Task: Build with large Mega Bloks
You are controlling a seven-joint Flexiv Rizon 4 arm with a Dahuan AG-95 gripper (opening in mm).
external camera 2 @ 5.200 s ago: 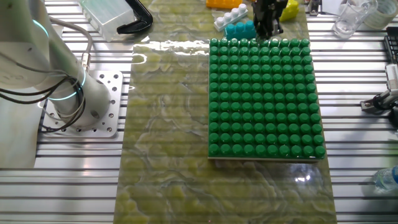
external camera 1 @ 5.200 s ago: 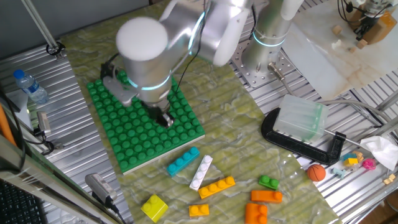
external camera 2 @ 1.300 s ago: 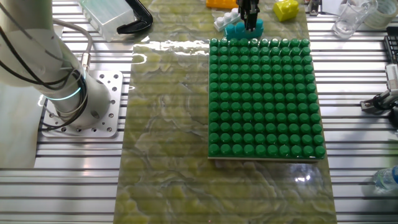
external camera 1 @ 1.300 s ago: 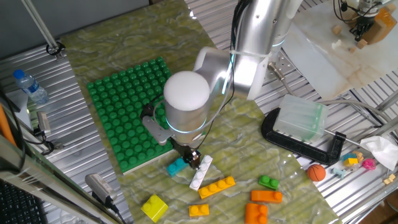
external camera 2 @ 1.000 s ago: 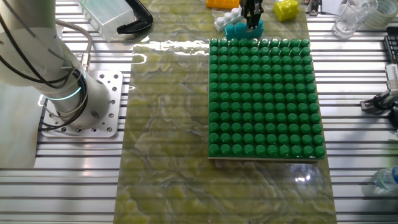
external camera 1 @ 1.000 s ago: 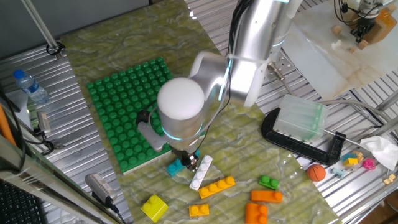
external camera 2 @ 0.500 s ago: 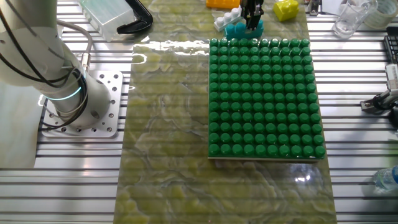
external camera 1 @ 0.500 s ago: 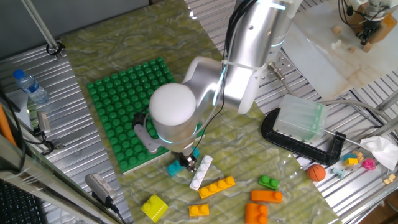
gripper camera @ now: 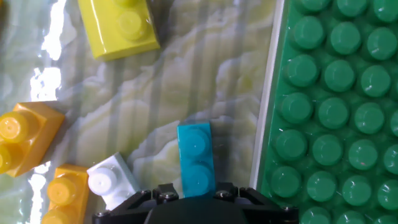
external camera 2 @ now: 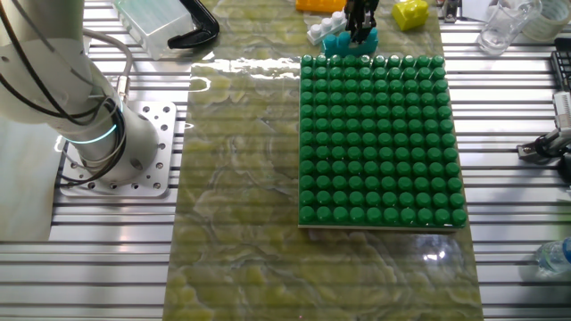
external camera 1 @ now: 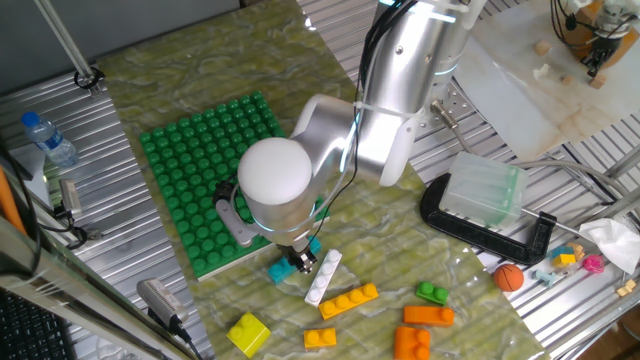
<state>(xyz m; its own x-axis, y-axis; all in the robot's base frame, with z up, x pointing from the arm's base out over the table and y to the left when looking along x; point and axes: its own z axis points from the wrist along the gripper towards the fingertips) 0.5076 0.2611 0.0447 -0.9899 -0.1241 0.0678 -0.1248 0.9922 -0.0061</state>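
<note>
The work surface is a ribbed aluminium table [external camera 1: 560, 300] of parallel slotted rails, shiny under overhead light. A green-and-cream marbled mat [external camera 2: 241, 178] lies across its middle, glossy enough to carry bright glare patches beside the gripper in the hand view. On the far side of the arm from the gripper, a perforated metal mounting plate [external camera 2: 147, 147] is bolted to the rails. Well off from the gripper, a pale translucent sheet [external camera 1: 545, 70] covers one corner. A strip of floor shows past the table's edge, but no windows can be made out.
</note>
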